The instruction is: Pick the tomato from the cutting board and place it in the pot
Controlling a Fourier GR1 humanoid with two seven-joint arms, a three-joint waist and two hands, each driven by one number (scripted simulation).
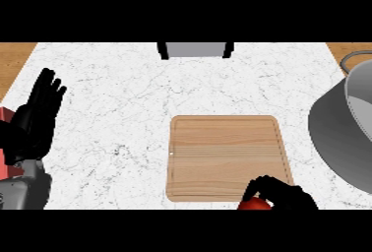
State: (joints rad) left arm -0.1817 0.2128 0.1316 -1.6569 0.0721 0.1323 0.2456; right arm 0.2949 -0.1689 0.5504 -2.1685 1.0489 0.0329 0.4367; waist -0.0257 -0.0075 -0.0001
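One tomato (254, 204), board (227, 157), pot (341, 133).

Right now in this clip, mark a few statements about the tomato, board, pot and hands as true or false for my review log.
1. The right hand has its fingers curled round the tomato. True.
2. The tomato is inside the pot. False: it is at the near edge of the board, in the right hand.
3. The pot stands to the right of the board. True.
4. The left hand is holding the board. False: it rests open at the left edge, fingers up, apart from the board.
5. The board lies on the counter. True.
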